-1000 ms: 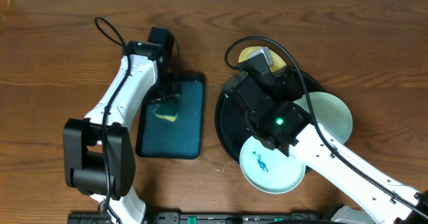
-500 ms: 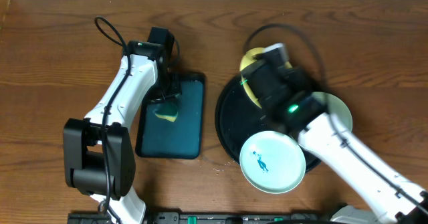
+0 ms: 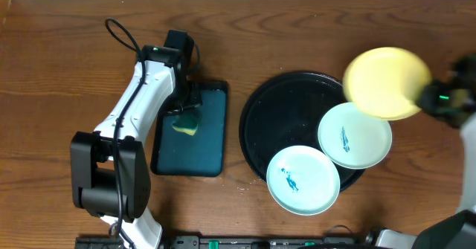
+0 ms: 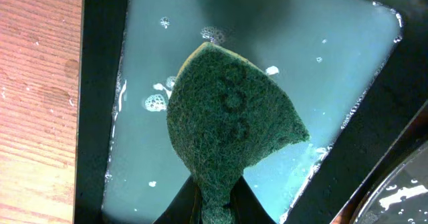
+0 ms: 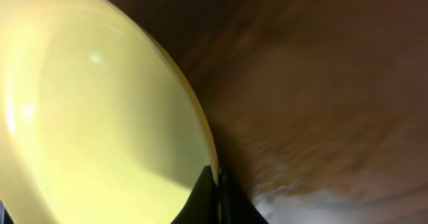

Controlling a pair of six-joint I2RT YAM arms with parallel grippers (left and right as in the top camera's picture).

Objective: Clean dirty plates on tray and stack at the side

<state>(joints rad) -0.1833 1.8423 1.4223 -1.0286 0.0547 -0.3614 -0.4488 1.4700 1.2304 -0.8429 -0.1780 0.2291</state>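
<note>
Out wide to the right, the right gripper pinches the yellow plate by its rim. The left gripper, angled down, clenches the sponge.

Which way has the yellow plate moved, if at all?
Yes. Held by the right end effector, the yellow plate has gone right, from the black tray's far edge to overhang its right rim.

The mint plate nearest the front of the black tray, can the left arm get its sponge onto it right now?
Probably yes: the mint plate lies uncovered, and the right gripper is off to the side holding the yellow plate.
</note>
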